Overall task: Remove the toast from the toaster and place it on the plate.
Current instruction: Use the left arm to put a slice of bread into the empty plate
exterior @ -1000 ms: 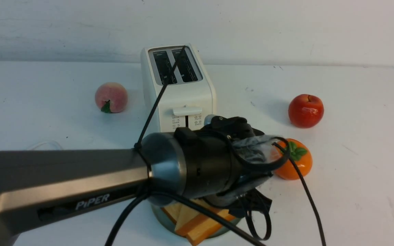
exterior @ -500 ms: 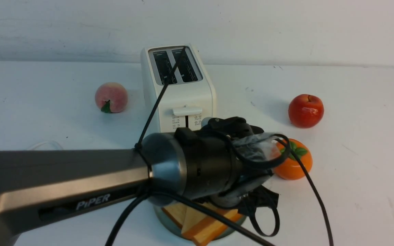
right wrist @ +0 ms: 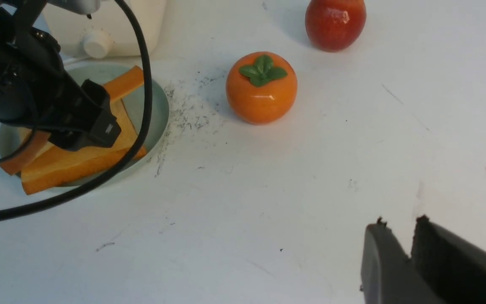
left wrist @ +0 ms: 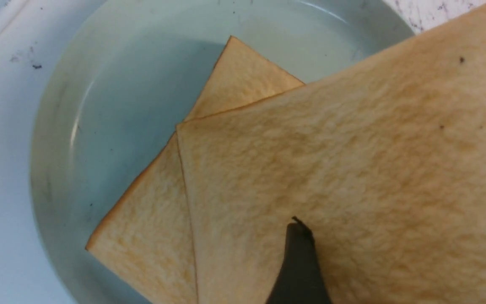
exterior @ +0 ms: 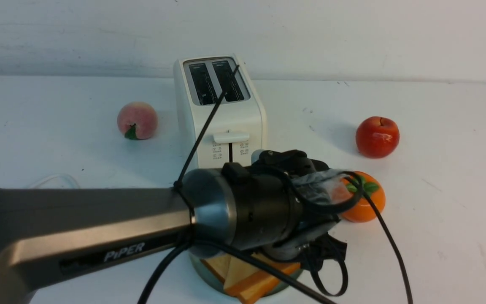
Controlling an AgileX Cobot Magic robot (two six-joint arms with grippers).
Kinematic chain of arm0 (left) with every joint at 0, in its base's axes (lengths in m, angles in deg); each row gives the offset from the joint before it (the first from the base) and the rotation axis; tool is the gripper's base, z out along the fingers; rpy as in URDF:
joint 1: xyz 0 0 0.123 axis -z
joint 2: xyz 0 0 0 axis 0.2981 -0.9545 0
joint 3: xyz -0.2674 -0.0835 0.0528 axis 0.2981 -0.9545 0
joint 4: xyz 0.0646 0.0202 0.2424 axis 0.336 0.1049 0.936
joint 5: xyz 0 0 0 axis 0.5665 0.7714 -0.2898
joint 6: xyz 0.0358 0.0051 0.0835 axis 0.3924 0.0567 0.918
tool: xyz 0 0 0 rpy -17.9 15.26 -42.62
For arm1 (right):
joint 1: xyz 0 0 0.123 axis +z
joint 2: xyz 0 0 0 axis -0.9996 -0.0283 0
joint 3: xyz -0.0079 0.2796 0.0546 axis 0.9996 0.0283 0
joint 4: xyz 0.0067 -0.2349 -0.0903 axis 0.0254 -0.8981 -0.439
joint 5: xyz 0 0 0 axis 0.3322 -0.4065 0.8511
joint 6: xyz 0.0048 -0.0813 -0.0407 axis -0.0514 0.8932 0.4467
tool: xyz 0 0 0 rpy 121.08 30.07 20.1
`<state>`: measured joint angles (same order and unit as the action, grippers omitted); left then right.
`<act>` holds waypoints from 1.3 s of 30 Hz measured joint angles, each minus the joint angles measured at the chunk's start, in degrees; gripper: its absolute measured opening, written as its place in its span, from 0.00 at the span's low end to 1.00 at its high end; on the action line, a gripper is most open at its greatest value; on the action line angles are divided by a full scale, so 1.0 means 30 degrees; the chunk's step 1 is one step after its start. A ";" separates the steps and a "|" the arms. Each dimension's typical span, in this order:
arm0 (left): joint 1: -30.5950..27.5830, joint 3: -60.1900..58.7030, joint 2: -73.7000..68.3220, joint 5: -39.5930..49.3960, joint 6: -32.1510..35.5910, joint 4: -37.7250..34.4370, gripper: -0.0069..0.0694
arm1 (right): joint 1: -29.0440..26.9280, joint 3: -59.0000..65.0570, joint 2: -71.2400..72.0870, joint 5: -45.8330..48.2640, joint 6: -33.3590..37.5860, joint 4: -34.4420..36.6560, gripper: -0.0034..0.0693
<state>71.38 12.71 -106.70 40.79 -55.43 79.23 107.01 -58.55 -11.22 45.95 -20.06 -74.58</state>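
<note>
The white toaster (exterior: 222,109) stands at the back middle, both slots empty. In front of it, under my left arm, the pale blue-green plate (left wrist: 70,139) holds two toast slices. The top slice (left wrist: 352,147) lies tilted across the lower one (left wrist: 150,219). My left gripper (right wrist: 85,126) hovers right over them. One of its fingers (left wrist: 298,261) shows, near the middle of my wrist view, over the top slice; the other is hidden. The jaws look spread. My right gripper (right wrist: 401,221) is partly open and empty, high over bare table right of the plate (right wrist: 158,109).
An orange persimmon (exterior: 361,198) sits just right of the plate and a red apple (exterior: 377,137) behind it. A peach (exterior: 137,120) lies left of the toaster. The white cord (exterior: 53,179) lies at the left. Black cables hang from my left wrist.
My left arm has shifted a little to the right and slightly lower. The top toast slice slid slightly right on the plate, then stayed put.
</note>
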 joint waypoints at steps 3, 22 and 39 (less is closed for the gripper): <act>0.0000 0.0000 0.0000 0.0121 -0.0019 -0.0024 0.87 | 0.0000 0.0000 0.0000 -0.0020 0.0000 0.0015 0.21; 0.0000 0.2707 -0.0263 0.3462 -0.0031 -0.0849 0.88 | 0.0000 0.0000 0.0000 -0.0086 0.0000 0.0015 0.21; 0.0000 0.4679 -0.0633 0.6618 0.0330 0.0307 0.87 | 0.0000 0.0000 0.0000 -0.0086 0.0000 0.0242 0.21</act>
<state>71.38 26.74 -108.60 60.64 -54.44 80.15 107.01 -58.55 -11.22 45.69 -20.06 -73.86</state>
